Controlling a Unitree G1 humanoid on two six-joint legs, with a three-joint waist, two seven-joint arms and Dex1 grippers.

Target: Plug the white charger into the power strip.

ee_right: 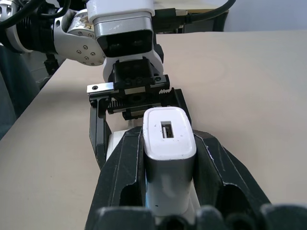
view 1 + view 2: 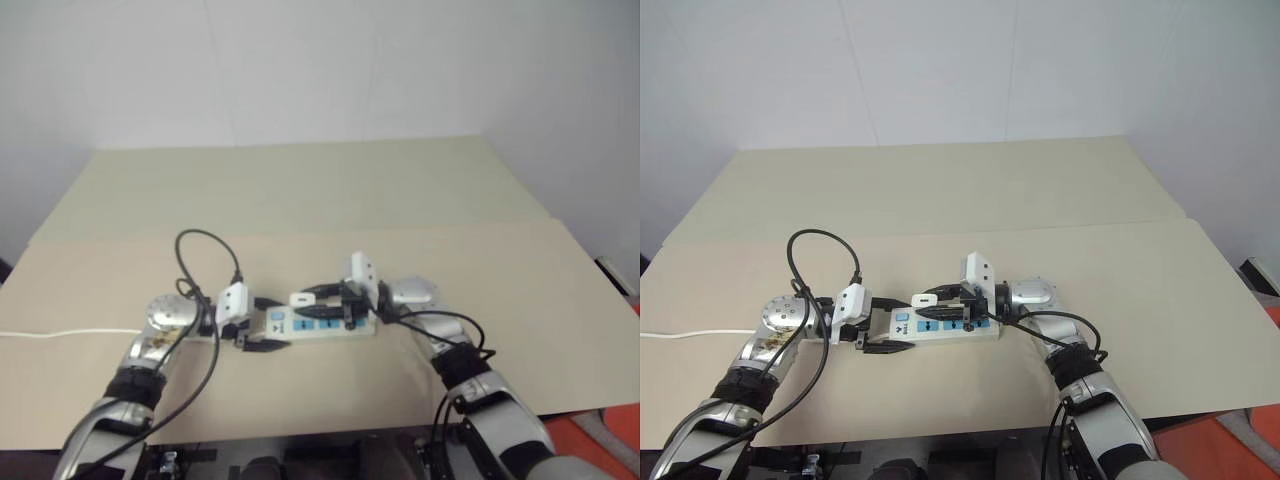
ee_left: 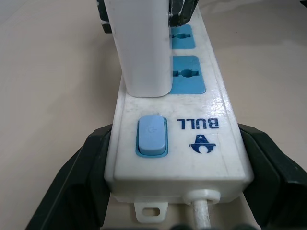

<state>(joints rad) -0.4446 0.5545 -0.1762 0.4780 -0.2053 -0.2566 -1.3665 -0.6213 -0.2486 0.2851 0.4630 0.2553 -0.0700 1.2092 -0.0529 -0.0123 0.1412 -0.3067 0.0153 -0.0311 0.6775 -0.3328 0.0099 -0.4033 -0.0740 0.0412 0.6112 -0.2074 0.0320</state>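
Black right fingers (image 1: 144,187) clamp the white charger (image 1: 168,143); left fingers (image 3: 81,172), spread wide, brace the power strip (image 3: 201,158): press straight down.

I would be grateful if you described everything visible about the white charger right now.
The white charger is a small glossy plastic block with rounded edges and a USB port in its outer end. The right gripper is shut on its sides. It stands upright over the power strip, by the first blue socket beside the switch; its prongs are hidden.
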